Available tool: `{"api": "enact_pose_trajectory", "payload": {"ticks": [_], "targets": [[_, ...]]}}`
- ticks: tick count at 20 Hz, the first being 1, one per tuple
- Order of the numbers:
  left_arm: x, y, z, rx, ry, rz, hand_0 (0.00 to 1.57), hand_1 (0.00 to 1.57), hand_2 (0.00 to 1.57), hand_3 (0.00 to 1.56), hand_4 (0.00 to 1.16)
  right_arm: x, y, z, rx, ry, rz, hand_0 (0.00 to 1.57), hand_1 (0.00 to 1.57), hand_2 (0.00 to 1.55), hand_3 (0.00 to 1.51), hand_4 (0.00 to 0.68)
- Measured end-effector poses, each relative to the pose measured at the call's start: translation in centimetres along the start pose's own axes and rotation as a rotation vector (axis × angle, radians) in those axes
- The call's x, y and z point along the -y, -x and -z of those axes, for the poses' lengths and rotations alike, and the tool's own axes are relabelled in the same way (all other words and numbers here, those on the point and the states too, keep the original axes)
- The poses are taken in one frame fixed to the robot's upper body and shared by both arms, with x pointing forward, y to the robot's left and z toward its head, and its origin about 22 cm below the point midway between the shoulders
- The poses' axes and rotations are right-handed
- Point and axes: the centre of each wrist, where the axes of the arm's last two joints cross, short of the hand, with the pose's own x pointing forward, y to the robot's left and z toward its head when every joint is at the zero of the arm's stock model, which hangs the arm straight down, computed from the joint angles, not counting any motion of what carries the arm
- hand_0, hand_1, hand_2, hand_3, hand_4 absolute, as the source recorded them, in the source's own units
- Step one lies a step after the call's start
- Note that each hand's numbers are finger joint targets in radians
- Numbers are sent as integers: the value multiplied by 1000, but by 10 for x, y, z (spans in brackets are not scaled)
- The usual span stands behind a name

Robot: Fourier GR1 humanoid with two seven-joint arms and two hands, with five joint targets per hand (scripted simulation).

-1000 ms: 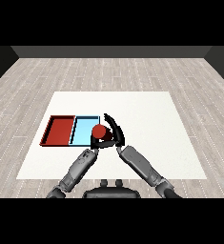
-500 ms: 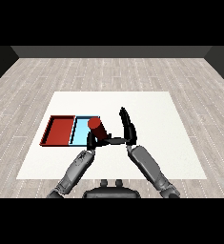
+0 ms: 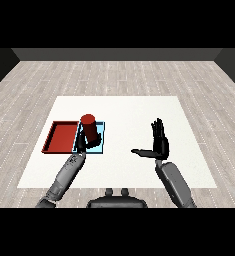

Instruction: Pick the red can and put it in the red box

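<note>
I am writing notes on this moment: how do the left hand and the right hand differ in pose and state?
The left hand is curled round the red can, while the right hand holds nothing. The left hand is over the light blue tray, beside the red tray; the right hand is above the bare white table. The right hand's fingers are straight, thumb spread out sideways. Both are black hands on grey forearms.

Just left of the left hand and its red can, the red tray lies open; only the tray's low wall stands between.
</note>
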Motion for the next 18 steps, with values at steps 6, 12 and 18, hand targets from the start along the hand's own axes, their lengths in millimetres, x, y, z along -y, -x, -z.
{"api": "enact_pose_trajectory", "payload": {"ticks": [6, 12, 18], "targets": [[-67, 14, 22, -42, -87, 147, 1571, 1571, 1555, 1462, 1091, 44, 6, -19, -43, 68, -79, 0, 0, 0, 0, 0], [-121, 31, 50, -148, -155, 253, 1571, 1571, 1555, 1472, 1097, 66, 11, -33, -74, 107, -145, 0, 0, 0, 0, 0], [-146, 62, 68, -277, -183, 362, 1571, 1571, 1571, 1503, 1051, 69, 19, -19, -113, 129, -184, 0, 0, 0, 0, 0]]}}
